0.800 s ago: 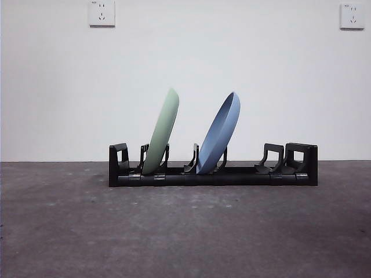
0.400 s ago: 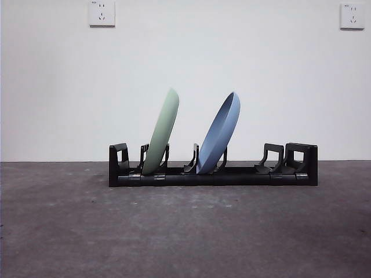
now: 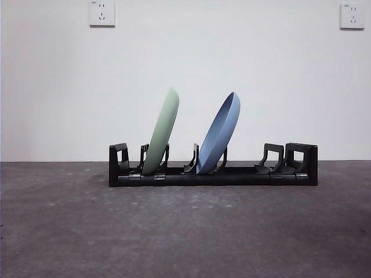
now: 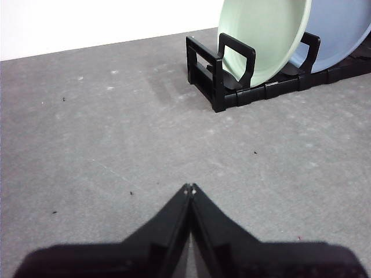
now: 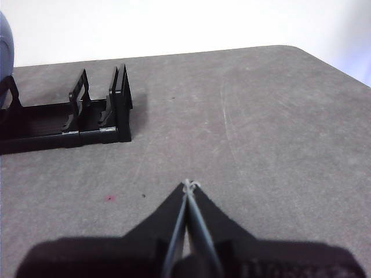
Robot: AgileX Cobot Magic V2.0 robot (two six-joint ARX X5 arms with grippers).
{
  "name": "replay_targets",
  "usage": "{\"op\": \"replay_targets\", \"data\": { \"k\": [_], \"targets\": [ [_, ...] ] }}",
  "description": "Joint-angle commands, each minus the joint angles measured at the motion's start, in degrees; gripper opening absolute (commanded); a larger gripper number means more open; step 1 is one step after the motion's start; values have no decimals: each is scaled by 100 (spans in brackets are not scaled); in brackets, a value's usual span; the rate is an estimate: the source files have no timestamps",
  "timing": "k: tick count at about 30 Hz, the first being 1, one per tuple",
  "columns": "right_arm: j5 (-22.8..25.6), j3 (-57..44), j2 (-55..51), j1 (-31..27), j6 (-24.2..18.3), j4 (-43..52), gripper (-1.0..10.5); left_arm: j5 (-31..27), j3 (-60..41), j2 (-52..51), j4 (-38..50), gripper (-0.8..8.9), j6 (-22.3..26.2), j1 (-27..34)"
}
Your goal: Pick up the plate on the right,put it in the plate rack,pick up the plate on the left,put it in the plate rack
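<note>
The black plate rack (image 3: pixel 213 174) stands across the middle of the grey table. A pale green plate (image 3: pixel 162 132) leans in its left slots and a blue plate (image 3: pixel 219 134) leans in the middle slots, both tilted to the right. In the left wrist view the green plate (image 4: pixel 264 35) and the rack's end (image 4: pixel 223 75) lie well ahead of my left gripper (image 4: pixel 189 188), which is shut and holds nothing. My right gripper (image 5: pixel 190 184) is shut and holds nothing, away from the rack's other end (image 5: pixel 116 110). Neither arm shows in the front view.
The rack's right slots (image 3: pixel 278 159) hold nothing. A white wall with two sockets (image 3: pixel 102 13) rises behind the table. The table's rounded far corner (image 5: pixel 301 55) shows in the right wrist view.
</note>
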Motion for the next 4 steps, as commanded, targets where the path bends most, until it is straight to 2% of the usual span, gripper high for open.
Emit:
{"op": "replay_targets", "data": {
  "k": [1,4],
  "targets": [
    [2,-46,-4,-4,61,17,2,-11,-59,-2,42,-4,-31,24],
    [0,-46,-4,-4,61,17,2,-11,-59,-2,42,-4,-31,24]
  ]
}}
